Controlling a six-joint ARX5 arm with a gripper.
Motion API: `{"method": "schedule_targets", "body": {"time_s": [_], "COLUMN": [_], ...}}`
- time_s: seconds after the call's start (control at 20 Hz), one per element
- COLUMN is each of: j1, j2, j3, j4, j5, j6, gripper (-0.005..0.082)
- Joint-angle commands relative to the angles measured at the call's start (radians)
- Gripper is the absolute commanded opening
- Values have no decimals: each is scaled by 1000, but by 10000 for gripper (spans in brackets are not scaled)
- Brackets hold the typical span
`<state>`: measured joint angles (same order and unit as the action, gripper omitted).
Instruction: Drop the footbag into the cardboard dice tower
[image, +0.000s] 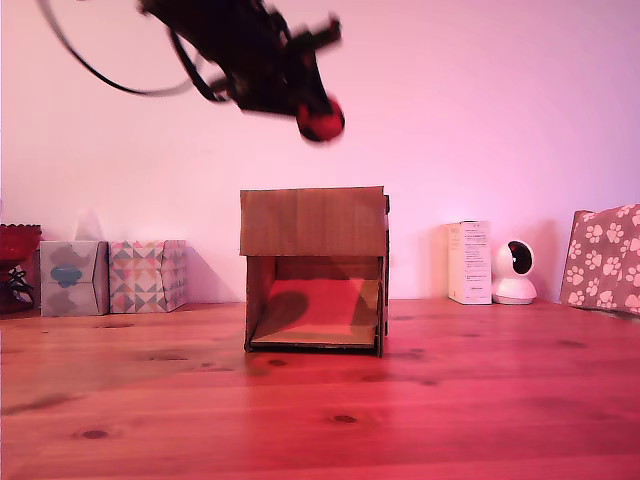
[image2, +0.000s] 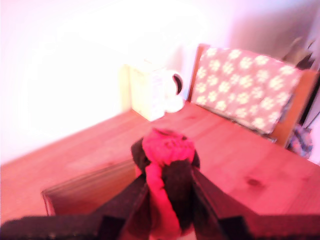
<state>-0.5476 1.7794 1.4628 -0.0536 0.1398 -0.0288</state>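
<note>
The red and black footbag (image: 321, 119) hangs high in the air, pinched at the tip of my dark gripper (image: 312, 110), which is shut on it. It sits above the top of the brown cardboard dice tower (image: 313, 222), roughly over the middle of the box. The tower stands mid-table with a solid upper panel and a lower front opening showing a sloped ramp. In the wrist view the footbag (image2: 167, 150) bulges between my two fingers (image2: 131, 200), and the tower's top edge (image2: 85, 192) lies below it. The picture is blurred.
Two patterned tissue boxes (image: 110, 277) and a red object (image: 18, 260) stand at the back on the exterior view's left. A white carton (image: 469, 262), a white round camera (image: 514, 272) and a wooden chair back with a paw-print cloth (image: 604, 258) stand at the back right. Wooden table (image: 320, 410).
</note>
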Motion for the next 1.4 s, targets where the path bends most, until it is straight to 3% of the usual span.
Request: {"method": "schedule_targets", "body": {"time_s": [0.0, 0.15, 0.35, 0.4, 0.55, 0.6, 0.7, 0.9, 0.95, 1.15, 1.35], "j1": [12, 22, 25, 25, 24, 23, 19, 6, 3, 2, 3], "j2": [59, 123, 128, 128, 126, 123, 104, 15, -11, -86, -173], "j3": [56, 154, 161, 161, 162, 163, 163, 163, 162, 143, -15], "j4": [-51, -138, -147, -141, -145, -158, -204, -325, -351, -402, -308], "j5": [2, 2, 2, 2, 1, 1, 2, 14, 19, 56, 69], "j6": [13, 23, 40, 52, 90, 93, 101, 111, 109, 107, 98], "gripper": [157, 157, 160, 206, 665, 685, 565, 16, -19, -20, -20]}}
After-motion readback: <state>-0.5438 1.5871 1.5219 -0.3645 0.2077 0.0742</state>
